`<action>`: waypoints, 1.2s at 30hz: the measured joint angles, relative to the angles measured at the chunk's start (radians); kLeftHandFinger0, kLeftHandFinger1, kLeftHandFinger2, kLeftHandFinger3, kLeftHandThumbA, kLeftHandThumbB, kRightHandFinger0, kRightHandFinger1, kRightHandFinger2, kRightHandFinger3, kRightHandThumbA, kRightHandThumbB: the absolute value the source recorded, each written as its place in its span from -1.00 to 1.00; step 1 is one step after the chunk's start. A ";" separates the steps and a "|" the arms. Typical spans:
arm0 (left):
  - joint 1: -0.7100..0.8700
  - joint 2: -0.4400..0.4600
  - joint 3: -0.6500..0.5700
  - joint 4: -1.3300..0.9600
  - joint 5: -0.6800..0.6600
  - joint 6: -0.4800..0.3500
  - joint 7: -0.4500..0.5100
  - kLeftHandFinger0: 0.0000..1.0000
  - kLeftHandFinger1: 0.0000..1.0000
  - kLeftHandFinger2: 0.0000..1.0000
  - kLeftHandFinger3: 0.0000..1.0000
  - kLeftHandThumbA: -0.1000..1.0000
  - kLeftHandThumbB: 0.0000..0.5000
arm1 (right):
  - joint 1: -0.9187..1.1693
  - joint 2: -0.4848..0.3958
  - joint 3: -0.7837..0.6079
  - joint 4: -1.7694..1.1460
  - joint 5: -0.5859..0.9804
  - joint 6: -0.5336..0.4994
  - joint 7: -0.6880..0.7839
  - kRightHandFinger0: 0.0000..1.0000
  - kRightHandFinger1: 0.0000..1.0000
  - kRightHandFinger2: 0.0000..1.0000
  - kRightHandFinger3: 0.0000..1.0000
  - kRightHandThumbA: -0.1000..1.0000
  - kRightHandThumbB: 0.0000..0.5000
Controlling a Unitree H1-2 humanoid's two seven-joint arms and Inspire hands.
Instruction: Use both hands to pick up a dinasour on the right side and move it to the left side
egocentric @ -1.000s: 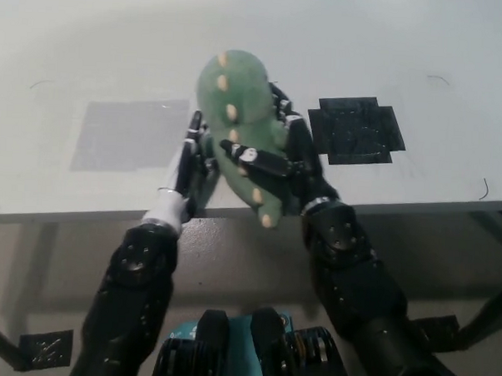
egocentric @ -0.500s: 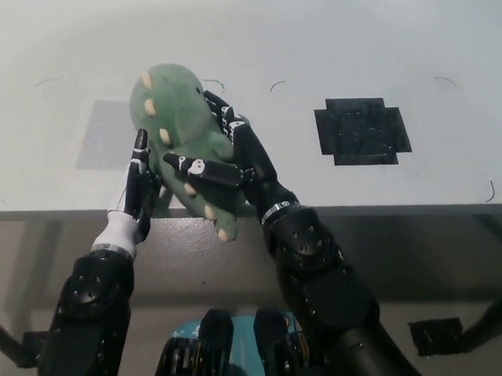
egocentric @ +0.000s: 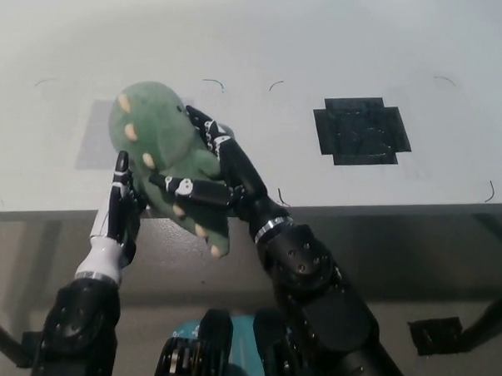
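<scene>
At the left of the frame, the left hand (egocentric: 117, 203) pressed against the green dinosaur (egocentric: 165, 155), which was clamped from the other side by the right hand (egocentric: 214, 174) above the grey patch (egocentric: 95, 135) on the tabletop (egocentric: 324, 41). Even pressure from both hands would probably have let it descend onto the patch without tipping.

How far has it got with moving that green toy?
Pickup done: the green plush dinosaur is squeezed between the white left hand and black right hand, over the grey patch on the white table, away from the black patch. Left: setting down, letting go.
</scene>
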 measured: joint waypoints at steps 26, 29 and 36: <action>-0.140 0.036 0.074 0.202 -0.104 -0.029 -0.035 1.00 1.00 1.00 1.00 1.00 -0.18 | -0.239 0.046 -0.058 0.318 -0.042 0.008 -0.002 1.00 1.00 1.00 1.00 1.00 -0.70; -0.162 0.039 0.079 0.233 -0.113 -0.023 -0.037 1.00 1.00 1.00 1.00 1.00 -0.06 | -0.257 0.046 -0.062 0.345 -0.045 0.005 -0.002 1.00 1.00 1.00 1.00 1.00 -0.56; -0.201 0.044 0.090 0.279 -0.136 -0.021 -0.050 1.00 1.00 1.00 1.00 1.00 -0.24 | -0.295 0.045 -0.074 0.399 -0.051 -0.020 -0.004 1.00 1.00 1.00 1.00 1.00 -0.51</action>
